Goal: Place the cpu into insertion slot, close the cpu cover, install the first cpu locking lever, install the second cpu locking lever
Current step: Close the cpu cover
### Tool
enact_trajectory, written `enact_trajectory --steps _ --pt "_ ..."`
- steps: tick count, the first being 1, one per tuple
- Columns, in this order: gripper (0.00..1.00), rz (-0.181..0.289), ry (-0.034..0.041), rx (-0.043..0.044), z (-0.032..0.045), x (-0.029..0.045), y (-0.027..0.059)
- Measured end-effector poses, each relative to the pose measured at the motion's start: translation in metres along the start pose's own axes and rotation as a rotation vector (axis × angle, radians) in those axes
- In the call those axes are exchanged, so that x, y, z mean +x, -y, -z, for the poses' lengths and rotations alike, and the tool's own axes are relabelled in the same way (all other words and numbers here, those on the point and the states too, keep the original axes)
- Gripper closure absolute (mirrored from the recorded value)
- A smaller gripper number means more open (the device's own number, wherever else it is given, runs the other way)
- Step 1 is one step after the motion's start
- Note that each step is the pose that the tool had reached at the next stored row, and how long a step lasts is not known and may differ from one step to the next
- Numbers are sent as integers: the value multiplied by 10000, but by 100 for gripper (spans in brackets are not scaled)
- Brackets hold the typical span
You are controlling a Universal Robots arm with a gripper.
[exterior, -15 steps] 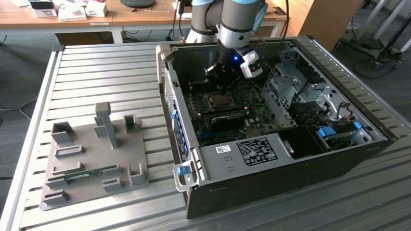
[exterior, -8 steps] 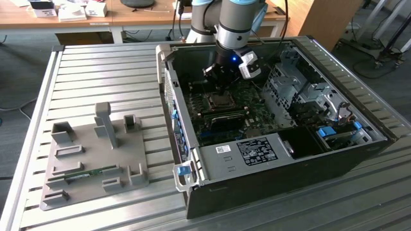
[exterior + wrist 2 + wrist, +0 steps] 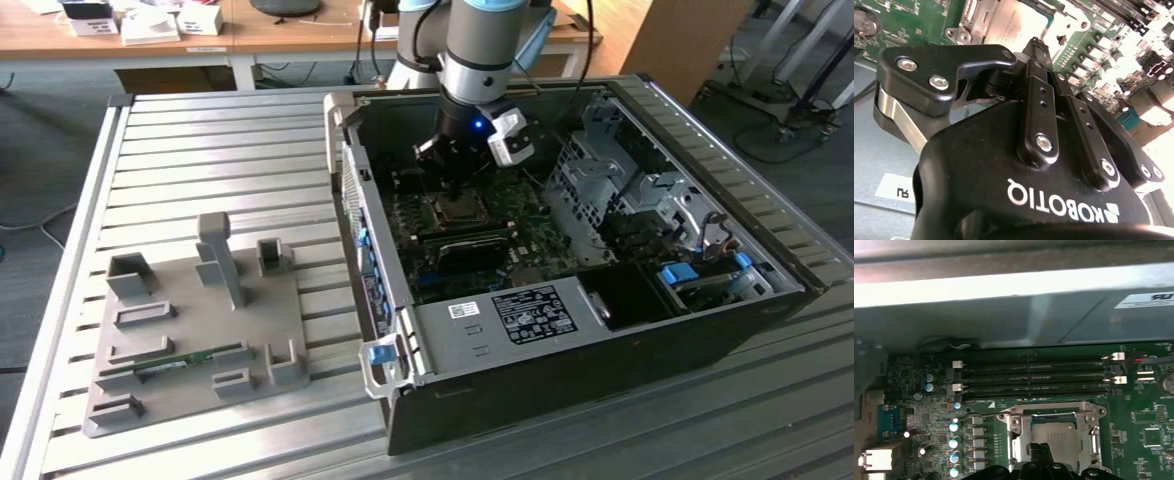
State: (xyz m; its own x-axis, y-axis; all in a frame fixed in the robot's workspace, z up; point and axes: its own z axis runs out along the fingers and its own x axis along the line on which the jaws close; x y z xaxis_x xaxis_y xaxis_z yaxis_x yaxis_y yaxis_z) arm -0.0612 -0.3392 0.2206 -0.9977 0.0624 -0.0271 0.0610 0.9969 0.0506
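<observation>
The cpu (image 3: 1054,432) is a pale silvery square lying in the socket on the green board; it also shows past the fingers in the second wrist view (image 3: 1015,21). The cpu cover (image 3: 1053,411), a silvery frame, lies flat around it as far as I can tell. A thin lever wire (image 3: 999,413) runs along one side of the socket. My gripper (image 3: 1043,454) hangs just above the socket's edge, shut, with nothing seen between its black fingers (image 3: 1036,75). In the exterior view the gripper (image 3: 454,165) is inside the open computer case, over the socket (image 3: 461,208).
Several black memory slots (image 3: 1034,377) run beside the socket, under the grey case wall (image 3: 1004,315). Capacitors (image 3: 954,440) stand close to the socket. A metal drive cage (image 3: 627,190) fills the case toward the exterior view's right. A grey fixture plate (image 3: 200,320) lies outside the case.
</observation>
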Motion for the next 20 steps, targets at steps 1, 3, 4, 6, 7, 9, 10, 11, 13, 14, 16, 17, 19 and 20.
enact_trajectory --steps 1,3,4,6,7,9,10,11,13,14,16,17,19,20 --pt "89 1 0 1 -1 8 1" --pt "89 2 -1 4 -1 11 1" --pt "89 6 -1 4 -1 11 1" --pt "89 18 4 1 -5 22 2" --pt "89 35 15 -1 -13 31 3" --pt "89 66 35 -2 -30 47 6" --pt "89 83 45 -3 -41 52 7" --pt "89 102 53 -4 -51 57 9" --pt "89 132 63 -5 -66 65 11" --pt "89 141 63 -4 -67 67 11" --pt "89 143 63 -4 -68 67 11" --pt "89 144 64 -5 -68 67 11" --pt "89 146 64 -5 -69 67 11" --pt "89 146 63 -5 -69 67 11"
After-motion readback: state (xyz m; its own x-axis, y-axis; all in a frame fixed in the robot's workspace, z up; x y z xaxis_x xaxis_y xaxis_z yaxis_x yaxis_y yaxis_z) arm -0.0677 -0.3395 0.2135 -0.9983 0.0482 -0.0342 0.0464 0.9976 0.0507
